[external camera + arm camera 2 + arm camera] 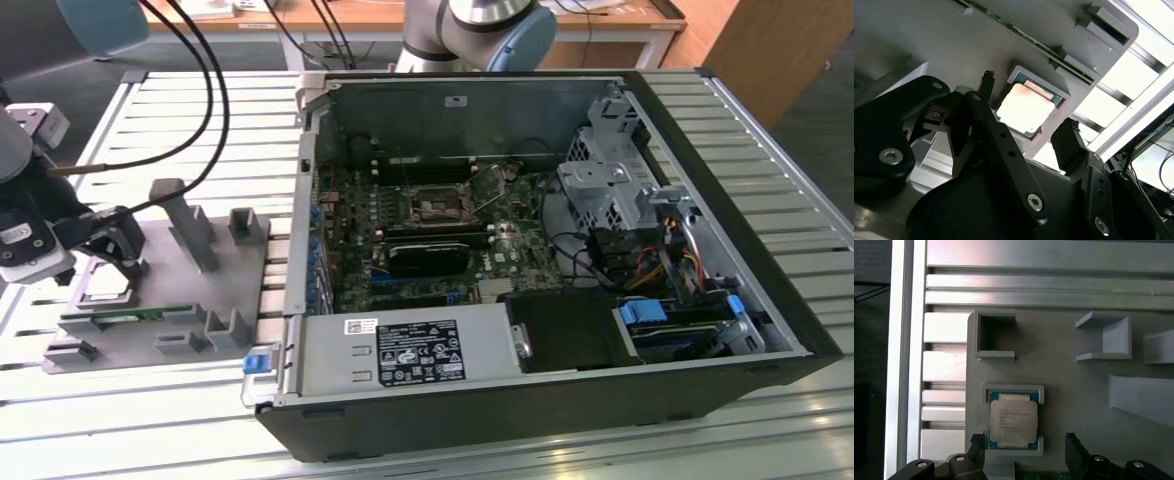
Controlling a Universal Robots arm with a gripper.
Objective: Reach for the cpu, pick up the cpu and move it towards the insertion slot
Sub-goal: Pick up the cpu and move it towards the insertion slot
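The jaws stand wide open either side of the chip (1013,420), gripping nothing. It lies flat, shiny face up, in a grey holder (1069,400) on the slatted metal worktop (147,420), well apart from the socket (438,205) in the open computer (534,420).

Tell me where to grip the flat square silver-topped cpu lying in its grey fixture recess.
Pinch the cpu by two opposite edges, coming straight down from above: it lies flat, and the recess walls of the grey fixture leave those sides open. The open gripper lines up with them.
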